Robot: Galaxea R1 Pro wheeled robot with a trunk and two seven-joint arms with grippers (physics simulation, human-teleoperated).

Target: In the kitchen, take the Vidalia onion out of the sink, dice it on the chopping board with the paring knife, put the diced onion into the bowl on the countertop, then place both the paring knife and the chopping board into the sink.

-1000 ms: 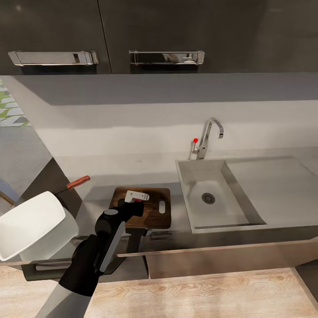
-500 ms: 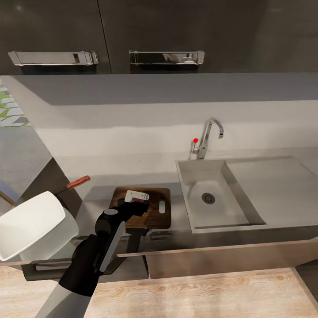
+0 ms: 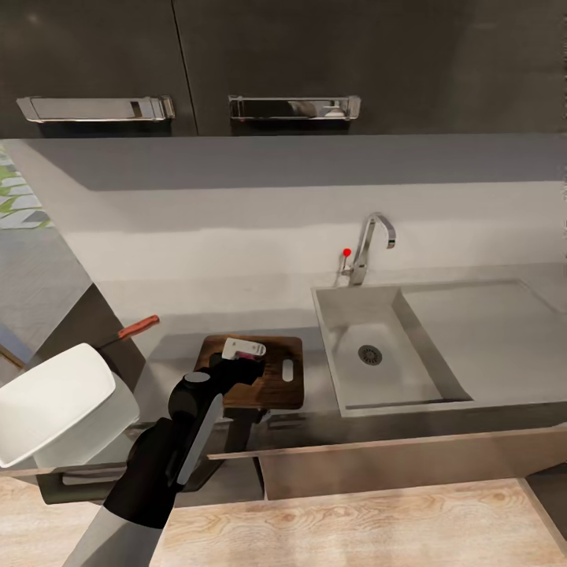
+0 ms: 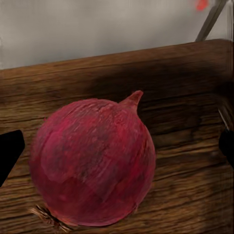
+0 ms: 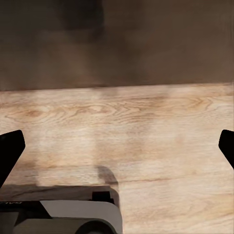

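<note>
White bowl [image 3: 55, 402] on countertop [image 3: 181, 315]

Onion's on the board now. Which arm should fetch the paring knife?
Probably left. The left gripper hangs open over the onion on the chopping board, with the paring knife off to the left by the white bowl. The right gripper points at the wooden floor.
</note>
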